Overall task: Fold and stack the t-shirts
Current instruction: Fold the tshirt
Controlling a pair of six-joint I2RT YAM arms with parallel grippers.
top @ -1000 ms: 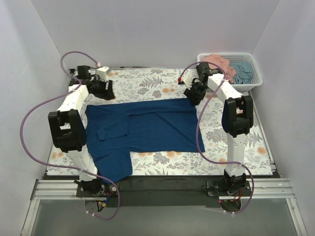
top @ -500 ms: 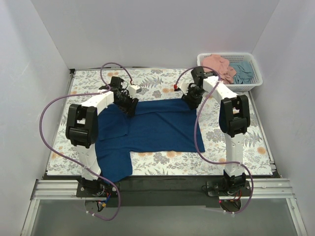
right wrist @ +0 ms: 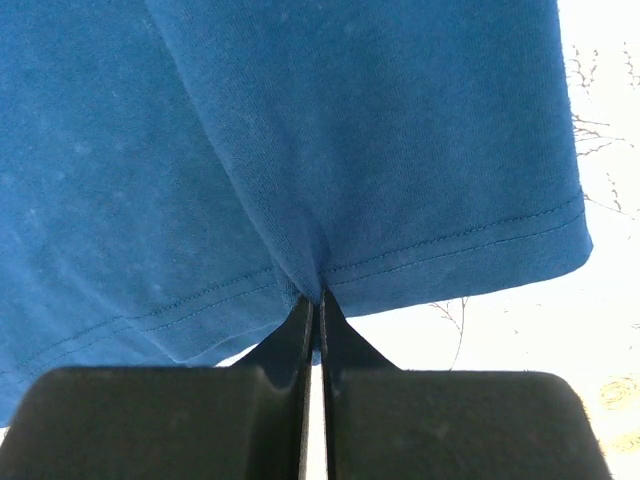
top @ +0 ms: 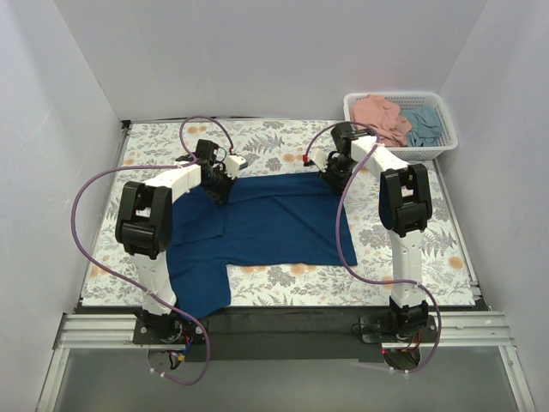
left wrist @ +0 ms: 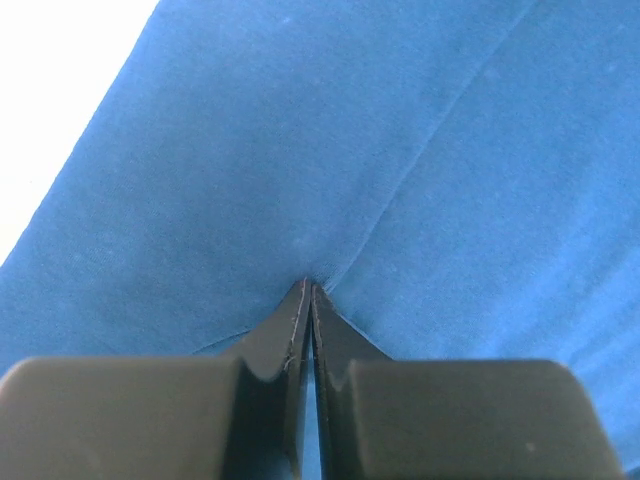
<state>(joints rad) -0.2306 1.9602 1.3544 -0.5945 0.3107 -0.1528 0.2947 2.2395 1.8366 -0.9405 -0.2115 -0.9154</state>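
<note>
The floral-patterned table point(top: 412, 249) carries the dark navy t-shirt point(top: 274, 227), spread mostly flat across its middle, with one lobe of cloth running down to the near left edge and a shallow crease line on the left half. Its stitched hem shows in the right wrist view, lying over pale tabletop. White walls point(top: 77, 103) close in the left, far and right sides. A white lattice basket point(top: 445, 139) sits in the far right corner close to the right wall, holding a bunched salmon pink t-shirt point(top: 382, 112) on its left and a light teal-blue t-shirt point(top: 422, 124) on its right. Bare table shows as a strip along the far edge, a wider band to the right of the navy shirt, and a patch at the near right. The left gripper point(top: 221, 184) has its jaws pressed together on a pinch of navy cloth at a crease in the shirt's far left part; the right gripper point(top: 336, 172) is likewise closed tight, nipping the hem at the far right corner.
</note>
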